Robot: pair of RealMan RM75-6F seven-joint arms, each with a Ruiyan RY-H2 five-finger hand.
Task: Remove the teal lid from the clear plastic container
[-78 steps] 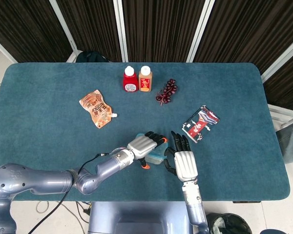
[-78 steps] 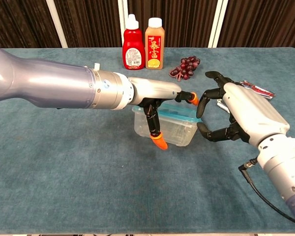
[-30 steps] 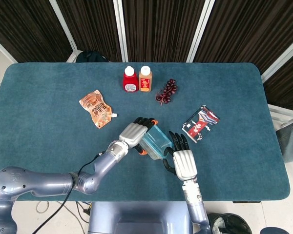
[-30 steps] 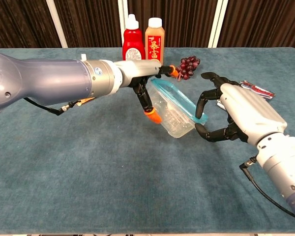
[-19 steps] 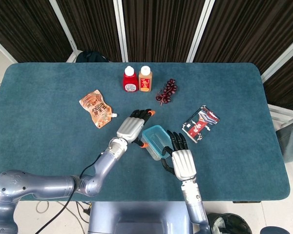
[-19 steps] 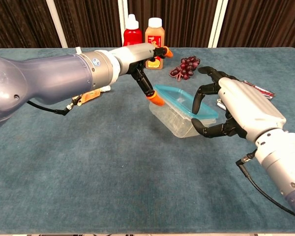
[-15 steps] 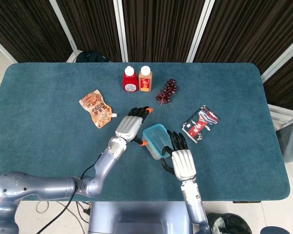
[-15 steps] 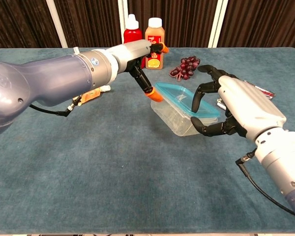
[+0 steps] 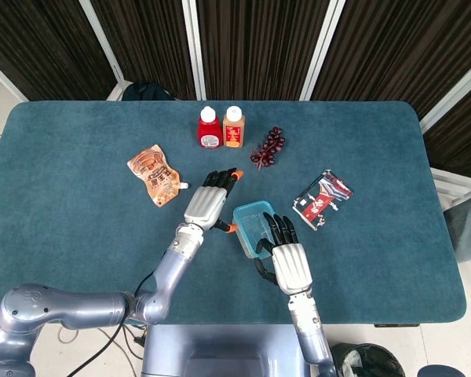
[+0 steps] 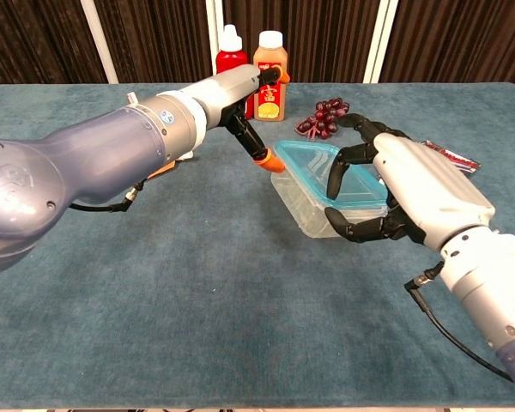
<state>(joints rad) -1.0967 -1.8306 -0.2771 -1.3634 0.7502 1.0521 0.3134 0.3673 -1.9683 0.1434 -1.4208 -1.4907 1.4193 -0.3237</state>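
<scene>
The clear plastic container [image 10: 302, 213] with its teal lid [image 10: 307, 165] on is tilted just above the table's middle; from above only the lid [image 9: 250, 225] shows. My right hand [image 10: 416, 196] grips its right end, fingers curled over the lid and thumb under the clear wall. In the head view the right hand [image 9: 287, 264] overlaps the container's right end. My left hand [image 10: 230, 96] is beside the lid's left end, fingers spread toward the bottles, its orange thumb tip touching the lid's corner. The left hand [image 9: 206, 205] holds nothing.
A red bottle [image 9: 209, 128] and an orange bottle [image 9: 233, 127] stand at the back, with dark grapes [image 9: 268, 148] to their right. An orange pouch [image 9: 155, 174] lies to the left, and a red-and-white packet [image 9: 322, 198] lies to the right of the container.
The left hand lifted and tilted the container, then moved forward and up. The right hand closed around the container's right end and now holds it.
</scene>
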